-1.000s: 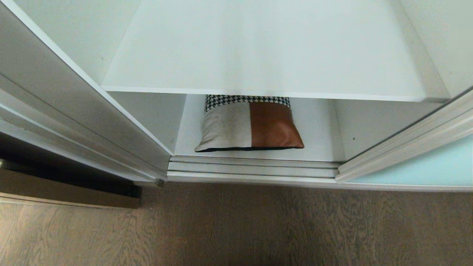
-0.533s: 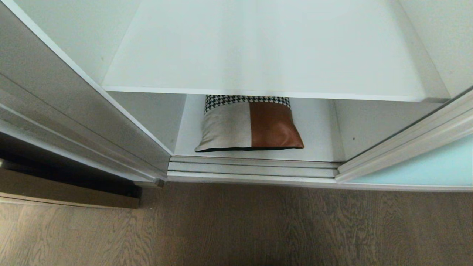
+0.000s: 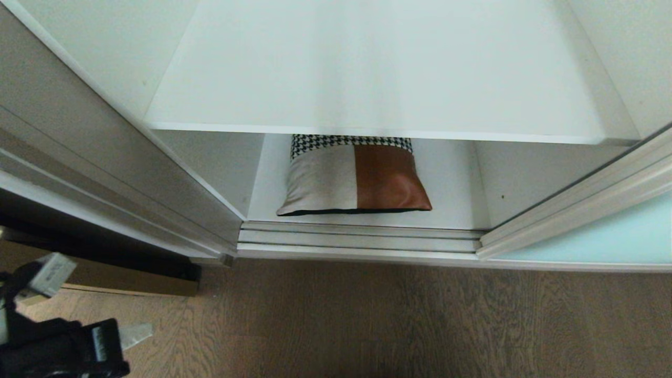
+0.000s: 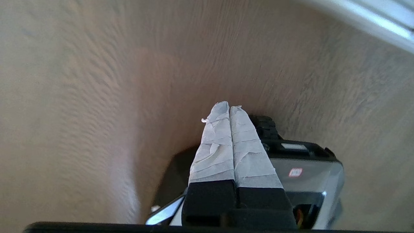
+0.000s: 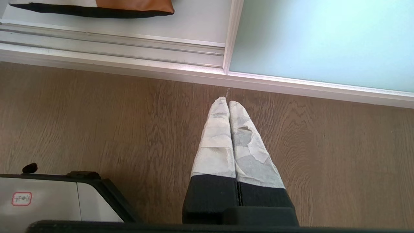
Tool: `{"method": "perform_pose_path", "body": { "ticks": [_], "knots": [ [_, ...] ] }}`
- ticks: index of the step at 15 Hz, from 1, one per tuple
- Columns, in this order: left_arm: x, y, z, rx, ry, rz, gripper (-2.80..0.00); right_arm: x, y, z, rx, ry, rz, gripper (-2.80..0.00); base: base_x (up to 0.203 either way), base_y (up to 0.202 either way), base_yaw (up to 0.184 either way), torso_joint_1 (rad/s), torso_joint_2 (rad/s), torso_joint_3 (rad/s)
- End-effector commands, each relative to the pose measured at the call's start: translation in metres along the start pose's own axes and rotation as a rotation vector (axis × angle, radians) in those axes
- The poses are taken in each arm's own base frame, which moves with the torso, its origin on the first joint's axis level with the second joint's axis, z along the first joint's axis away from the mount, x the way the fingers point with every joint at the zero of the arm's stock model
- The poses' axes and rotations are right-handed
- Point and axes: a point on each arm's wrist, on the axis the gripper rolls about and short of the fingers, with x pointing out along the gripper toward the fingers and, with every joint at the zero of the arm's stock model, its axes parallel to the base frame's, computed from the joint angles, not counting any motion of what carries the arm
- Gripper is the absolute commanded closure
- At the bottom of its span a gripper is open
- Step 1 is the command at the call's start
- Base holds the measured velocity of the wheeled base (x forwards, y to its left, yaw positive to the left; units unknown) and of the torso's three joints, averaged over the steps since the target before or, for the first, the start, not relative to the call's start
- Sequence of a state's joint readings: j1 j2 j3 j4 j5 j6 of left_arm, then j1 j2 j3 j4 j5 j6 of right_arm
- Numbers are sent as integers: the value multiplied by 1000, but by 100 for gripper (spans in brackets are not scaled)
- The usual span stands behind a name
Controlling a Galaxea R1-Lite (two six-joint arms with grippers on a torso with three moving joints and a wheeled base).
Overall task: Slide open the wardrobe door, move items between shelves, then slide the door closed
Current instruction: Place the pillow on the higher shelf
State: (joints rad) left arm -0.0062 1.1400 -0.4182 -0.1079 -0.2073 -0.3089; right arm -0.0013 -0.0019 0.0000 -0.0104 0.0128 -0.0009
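The left gripper (image 4: 229,108) is now showing at the near left over the floor (image 3: 367,315), its taped fingers (image 4: 213,145) pressed together and empty. The right gripper (image 5: 226,103) is hanging closed near the sliding wardrobe door (image 3: 604,236), which is standing open at right. The cushion (image 3: 354,181) is lying on the lower shelf (image 3: 451,205), beneath the upper shelf (image 3: 367,79).

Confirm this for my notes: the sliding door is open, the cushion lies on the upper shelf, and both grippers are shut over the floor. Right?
One detail is off. The cushion lies on the wardrobe's bottom board, under the upper shelf, which is bare; the head view shows it. The sliding door is open, and the left gripper and right gripper are shut over the floor.
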Motion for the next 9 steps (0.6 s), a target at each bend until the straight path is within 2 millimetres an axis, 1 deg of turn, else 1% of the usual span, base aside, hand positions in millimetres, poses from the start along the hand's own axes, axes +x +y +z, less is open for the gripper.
{"method": "perform_pose_path", "body": {
  "ticks": [1, 3, 4, 7, 9],
  "knots": [
    [79, 16, 3, -63, 192, 41, 0, 0, 0, 0, 1, 2, -1, 0, 0, 0, 0, 0, 0, 0],
    [116, 22, 7, -76, 190, 22, 0, 0, 0, 0, 0, 2, 1, 0, 0, 0, 0, 0, 0, 0],
    [132, 23, 8, -77, 197, 8, 0, 0, 0, 0, -1, 2, 1, 0, 0, 0, 0, 0, 0, 0],
    [177, 23, 15, -71, 199, -42, 0, 0, 0, 0, -1, 2, 1, 0, 0, 0, 0, 0, 0, 0],
    [206, 18, 25, -70, 160, -68, 0, 0, 0, 0, -1, 2, -1, 0, 0, 0, 0, 0, 0, 0]
  ]
}}
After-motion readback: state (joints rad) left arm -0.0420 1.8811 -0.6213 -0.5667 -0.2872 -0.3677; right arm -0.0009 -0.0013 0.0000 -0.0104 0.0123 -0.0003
